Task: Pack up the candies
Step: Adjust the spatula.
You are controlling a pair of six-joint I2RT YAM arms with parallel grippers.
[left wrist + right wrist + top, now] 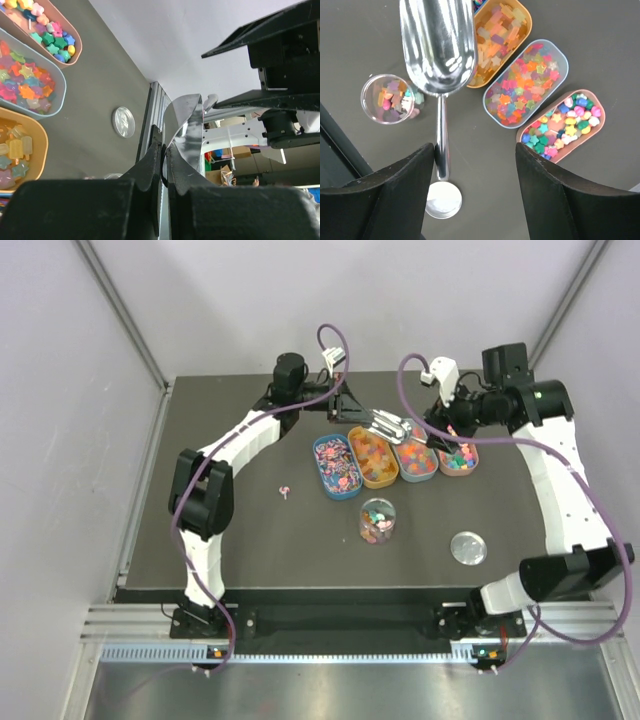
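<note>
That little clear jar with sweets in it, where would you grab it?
Probably by its round side wall: the open right tool coming down from above, one finger each side of the jar. It stands upright and open, lid off beside it, so a level grip keeps the candies in.

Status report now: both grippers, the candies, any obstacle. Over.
Left gripper shut on scoop, scoop empty. Right gripper open, holding nothing. Candies in four trays, some in jar, lid off. One stray candy on table.

A robot lab cell, judging by plain white walls (300,300), aluminium rail (130,625) and black tabletop (250,550).
</note>
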